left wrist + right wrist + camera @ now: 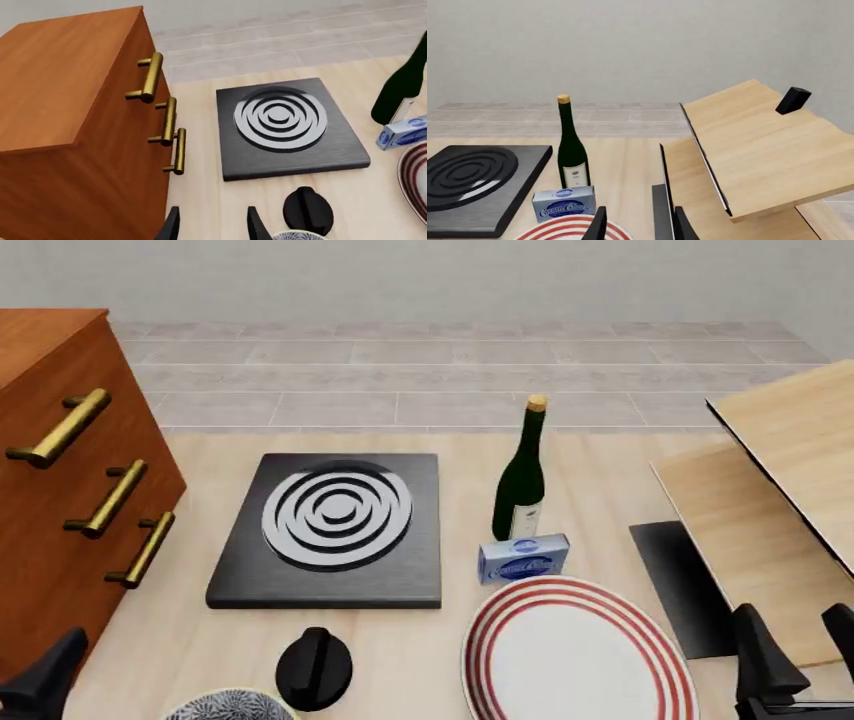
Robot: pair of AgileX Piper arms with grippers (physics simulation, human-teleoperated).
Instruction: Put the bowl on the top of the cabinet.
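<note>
The speckled blue-and-white bowl (230,706) sits at the table's near edge, cut off by the frame, just left of a black knob-shaped object (314,668). Only its rim shows in the left wrist view (297,235). The reddish-brown cabinet (54,490) with three brass handles stands at the far left; its top shows in the left wrist view (60,85). My left gripper (213,227) is open and empty, between cabinet and bowl, apart from both. My right gripper (797,635) is open and empty at the near right; it also shows in the right wrist view (639,227).
A black hotplate (334,525) lies mid-table. A green bottle (521,475) and a blue box (523,558) stand behind a red-ringed plate (577,655). Pale wood boards (787,480) lean at the right, with a small black block (792,100) on them.
</note>
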